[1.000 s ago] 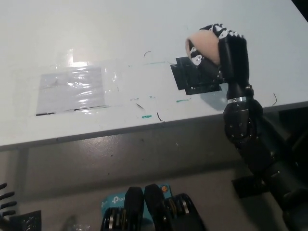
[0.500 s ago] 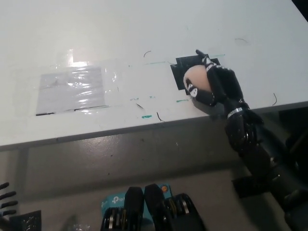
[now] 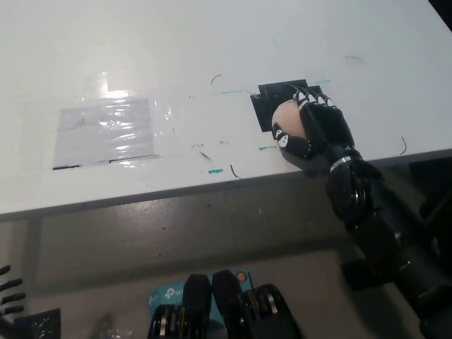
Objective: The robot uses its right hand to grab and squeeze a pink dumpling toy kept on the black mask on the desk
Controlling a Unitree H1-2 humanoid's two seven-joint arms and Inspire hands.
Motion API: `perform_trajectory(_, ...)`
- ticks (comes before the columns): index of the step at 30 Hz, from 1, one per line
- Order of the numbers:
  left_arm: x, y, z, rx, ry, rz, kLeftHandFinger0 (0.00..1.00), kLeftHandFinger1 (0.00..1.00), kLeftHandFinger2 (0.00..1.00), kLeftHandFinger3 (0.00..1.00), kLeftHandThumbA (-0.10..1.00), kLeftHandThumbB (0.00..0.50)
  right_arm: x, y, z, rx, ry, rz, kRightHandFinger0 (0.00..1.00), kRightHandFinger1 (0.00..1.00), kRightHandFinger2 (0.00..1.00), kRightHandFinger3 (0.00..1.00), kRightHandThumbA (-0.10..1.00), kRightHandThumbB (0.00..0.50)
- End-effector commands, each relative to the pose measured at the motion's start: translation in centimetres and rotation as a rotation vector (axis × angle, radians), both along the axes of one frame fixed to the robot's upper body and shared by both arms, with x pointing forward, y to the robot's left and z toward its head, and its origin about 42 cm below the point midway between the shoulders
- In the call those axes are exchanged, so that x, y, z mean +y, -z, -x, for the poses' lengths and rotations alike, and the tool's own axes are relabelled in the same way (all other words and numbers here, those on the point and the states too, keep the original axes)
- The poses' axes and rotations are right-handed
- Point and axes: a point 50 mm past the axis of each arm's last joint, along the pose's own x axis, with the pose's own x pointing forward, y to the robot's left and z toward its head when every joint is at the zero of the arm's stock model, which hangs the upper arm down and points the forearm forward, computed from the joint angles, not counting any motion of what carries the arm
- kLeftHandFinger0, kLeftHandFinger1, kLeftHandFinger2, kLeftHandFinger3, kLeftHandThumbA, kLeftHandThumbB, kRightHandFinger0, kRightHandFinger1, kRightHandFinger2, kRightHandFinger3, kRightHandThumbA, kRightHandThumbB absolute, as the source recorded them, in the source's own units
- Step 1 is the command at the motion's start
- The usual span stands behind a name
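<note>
The black right hand (image 3: 314, 127) is wrapped around the pink dumpling toy (image 3: 288, 117), fingers (image 3: 311, 99) curled over its top and far side, the toy's pale face bulging out toward the clear tape patch. Hand and toy sit low over the black mask (image 3: 272, 99), covering its near-right part; can't tell whether the toy touches the mask underneath. The mask lies flat on the white desk (image 3: 212, 42), close to the desk's front edge, w/ thin green marks (image 3: 267, 148) just beside it on the left and front. A shiny clear tape patch (image 3: 106, 131) lies well left of the mask. The black left hand (image 3: 8, 300) is far from the mask at the lower left corner, below the desk edge — only fingertips show, spread apart, holding nothing.
</note>
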Motion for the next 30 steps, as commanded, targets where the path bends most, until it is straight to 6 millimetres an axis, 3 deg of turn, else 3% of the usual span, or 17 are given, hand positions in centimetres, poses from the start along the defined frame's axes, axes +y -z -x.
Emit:
perform_trajectory(1, 0.8, -1.4, -0.5, -0.032, -0.006, -0.015, 0.73, 0.74, 0.8, 0.87, 1.0, 0.094, 0.1, -3.6, -0.1, -0.095, -0.002, -0.039, 1.0, 1.0, 1.0, 1.0, 0.71, 0.425)
perform_trajectory(4, 0.7, -1.2, -0.6, -0.036, -0.006, -0.008, 0.73, 0.73, 0.79, 0.88, 1.0, 0.113, 0.3, -5.0, 0.4, -0.137, -0.015, -0.06, 1.0, 1.0, 1.0, 1.0, 0.72, 0.444)
perform_trajectory(9, 0.7, -1.4, -0.6, -0.038, -0.007, -0.011, 0.68, 0.7, 0.76, 0.88, 1.0, 0.102, 0.0, -7.2, 1.3, -0.155, -0.037, -0.106, 1.0, 1.0, 1.0, 1.0, 0.7, 0.462)
perform_trajectory(14, 0.8, -1.3, -0.5, -0.036, -0.005, -0.008, 0.72, 0.72, 0.79, 0.89, 1.0, 0.11, -0.9, -8.6, 2.3, -0.155, -0.046, -0.13, 1.0, 1.0, 1.0, 1.0, 0.7, 0.45)
perform_trajectory(18, 0.7, -1.2, -0.4, -0.033, -0.013, -0.007, 0.68, 0.71, 0.78, 0.86, 1.0, 0.103, -2.8, -9.1, 3.8, -0.161, -0.046, -0.147, 1.0, 1.0, 1.0, 1.0, 0.65, 0.426)
perform_trajectory(19, 0.7, -1.2, -0.4, -0.034, -0.012, -0.009, 0.68, 0.72, 0.78, 0.86, 1.0, 0.11, -3.3, -9.1, 4.2, -0.165, -0.047, -0.16, 1.0, 1.0, 1.0, 1.0, 0.54, 0.369)
perform_trajectory(20, 0.8, -1.2, -0.4, -0.035, -0.01, -0.011, 0.68, 0.72, 0.79, 0.86, 1.0, 0.111, -4.1, -9.0, 4.7, -0.174, -0.048, -0.178, 1.0, 1.0, 1.0, 1.0, 0.5, 0.348)
perform_trajectory(21, 0.8, -1.1, -0.4, -0.034, -0.007, -0.01, 0.7, 0.73, 0.79, 0.86, 1.0, 0.12, -5.1, -8.9, 5.4, -0.204, -0.047, -0.212, 1.0, 1.0, 1.0, 1.0, 0.28, 0.275)
perform_trajectory(22, 0.8, -1.1, -0.4, -0.031, -0.009, -0.01, 0.7, 0.74, 0.79, 0.86, 1.0, 0.127, -6.0, -8.9, 6.1, -0.227, -0.04, -0.256, 1.0, 1.0, 1.0, 1.0, 0.19, 0.199)
perform_trajectory(23, 0.9, -1.1, -0.4, -0.032, -0.009, -0.009, 0.7, 0.74, 0.79, 0.86, 1.0, 0.126, -6.8, -8.7, 6.7, -0.253, -0.02, -0.308, 1.0, 1.0, 1.0, 1.0, 0.08, 0.214)
perform_trajectory(24, 0.9, -1.1, -0.3, -0.032, -0.009, -0.008, 0.7, 0.74, 0.79, 0.86, 1.0, 0.125, -6.8, -8.7, 6.7, -0.254, -0.018, -0.313, 0.82, 0.98, 1.0, 1.0, 0.04, 0.193)
perform_trajectory(25, 0.9, -1.1, -0.3, -0.027, -0.009, -0.002, 0.72, 0.75, 0.8, 0.88, 1.0, 0.123, -7.5, -8.4, 7.2, -0.253, 0.007, -0.335, 0.52, 0.66, 0.88, 0.95, 0.01, 0.171)
perform_trajectory(26, 0.9, -1.1, -0.2, -0.024, -0.008, -0.009, 0.72, 0.75, 0.8, 0.86, 1.0, 0.121, -8.0, -7.9, 7.7, -0.258, 0.034, -0.342, 0.35, 0.49, 0.72, 0.87, 0.01, 0.161)
perform_trajectory(27, 0.9, -1.1, -0.2, -0.021, -0.009, -0.015, 0.72, 0.75, 0.8, 0.86, 1.0, 0.127, -8.8, -7.1, 8.6, -0.257, 0.064, -0.361, 0.26, 0.38, 0.59, 0.8, 0.01, 0.174)
perform_trajectory(28, 1.0, -1.1, -0.2, -0.023, -0.005, -0.011, 0.73, 0.75, 0.8, 0.85, 1.0, 0.116, -9.5, -6.1, 9.7, -0.233, 0.084, -0.378, 0.27, 0.35, 0.51, 0.77, 0.03, 0.153)
perform_trajectory(30, 1.0, -1.0, -0.2, -0.02, -0.005, -0.011, 0.74, 0.75, 0.81, 0.87, 1.0, 0.11, -10.0, -5.2, 10.7, -0.199, 0.09, -0.443, 0.31, 0.37, 0.51, 0.78, -0.03, 0.157)
